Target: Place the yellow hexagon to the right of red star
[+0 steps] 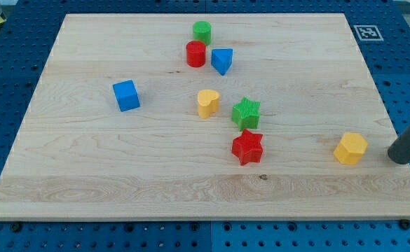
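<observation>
The yellow hexagon [350, 148] lies near the board's right edge, at the view's lower right. The red star [247, 147] lies near the board's middle, well to the left of the hexagon and at about the same height in the view. My tip [399, 158] is the lower end of the dark rod coming in from the view's right edge. It stands just right of the yellow hexagon, with a small gap between them.
A green star [247, 111] sits just above the red star, with a yellow heart [207, 102] to its left. A blue cube [126, 95] lies further left. A green cylinder [202, 31], a red cylinder [195, 54] and a blue triangular block [222, 60] cluster near the top.
</observation>
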Available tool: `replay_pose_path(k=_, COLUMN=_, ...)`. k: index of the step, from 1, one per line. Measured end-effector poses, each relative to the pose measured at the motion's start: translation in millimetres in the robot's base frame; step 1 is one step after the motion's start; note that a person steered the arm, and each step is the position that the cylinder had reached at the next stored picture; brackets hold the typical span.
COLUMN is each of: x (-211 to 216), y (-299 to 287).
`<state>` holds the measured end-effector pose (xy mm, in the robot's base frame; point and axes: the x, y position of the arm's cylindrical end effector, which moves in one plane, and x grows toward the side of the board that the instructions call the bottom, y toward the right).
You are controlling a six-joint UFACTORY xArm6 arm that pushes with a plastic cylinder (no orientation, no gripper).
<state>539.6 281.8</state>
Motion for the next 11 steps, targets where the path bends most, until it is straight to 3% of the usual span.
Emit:
replay_pose_path(k=4, x=1.2, y=-87.8)
replay_pose_path(k=11, x=1.2, y=-179.2)
